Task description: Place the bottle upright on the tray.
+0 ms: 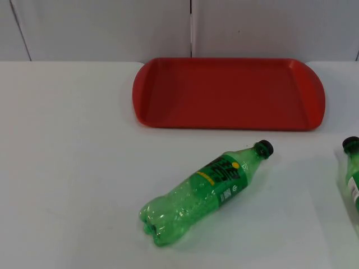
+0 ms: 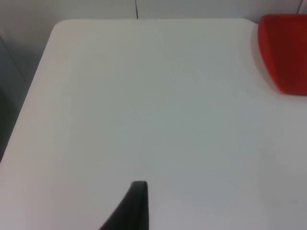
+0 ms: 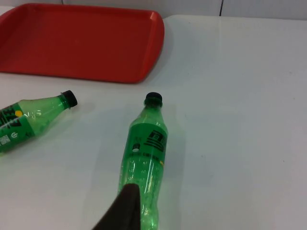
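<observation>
Bottles of green plastic lie on their sides on the white surface [image 1: 73, 168]: one bottle [image 1: 205, 192] at 6 o'clock from the red tray [image 1: 229, 93], a second bottle [image 3: 144, 158] at the right claw [image 3: 125, 211]. Left claw [image 2: 134, 206] hovers over bare surface. Both claws are open.

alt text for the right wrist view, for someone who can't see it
Two green bottles lie on their sides on the white table: one just beyond a black fingertip, the other beside it. A red tray sits beyond both.
</observation>
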Robot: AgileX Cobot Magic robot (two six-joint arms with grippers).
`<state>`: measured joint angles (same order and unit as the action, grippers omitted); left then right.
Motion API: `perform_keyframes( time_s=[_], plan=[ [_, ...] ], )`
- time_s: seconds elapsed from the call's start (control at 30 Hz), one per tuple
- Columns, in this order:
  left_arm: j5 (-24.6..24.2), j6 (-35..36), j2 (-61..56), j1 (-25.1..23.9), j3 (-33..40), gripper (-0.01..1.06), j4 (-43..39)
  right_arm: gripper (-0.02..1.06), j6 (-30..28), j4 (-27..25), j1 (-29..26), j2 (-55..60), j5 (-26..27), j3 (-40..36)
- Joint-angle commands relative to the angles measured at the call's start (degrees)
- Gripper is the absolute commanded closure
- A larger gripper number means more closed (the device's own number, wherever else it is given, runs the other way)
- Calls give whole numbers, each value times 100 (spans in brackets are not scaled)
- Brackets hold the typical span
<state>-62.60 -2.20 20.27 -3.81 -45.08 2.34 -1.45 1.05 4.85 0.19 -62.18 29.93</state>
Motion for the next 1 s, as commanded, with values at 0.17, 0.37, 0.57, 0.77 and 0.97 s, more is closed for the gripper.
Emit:
perform_keyframes(
  time_s=[0.17,0.37,0.57,0.77,0.97],
  plan=[
    [17,-84,500,-24,-321,4,216,0,-52,-8,-21,-19,43,-36],
    [53,-317,1097,-24,-423,4,453,0,-52,-8,-21,-19,43,-36],
    [225,-435,1640,-24,-497,4,478,0,-52,-8,-21,-19,43,-36],
    [465,-737,2150,-24,-508,4,727,0,-52,-8,-21,-19,43,-36],
    [744,-1083,2766,-24,-663,4,1152,0,-52,-8,-21,-19,43,-36]
  ],
)
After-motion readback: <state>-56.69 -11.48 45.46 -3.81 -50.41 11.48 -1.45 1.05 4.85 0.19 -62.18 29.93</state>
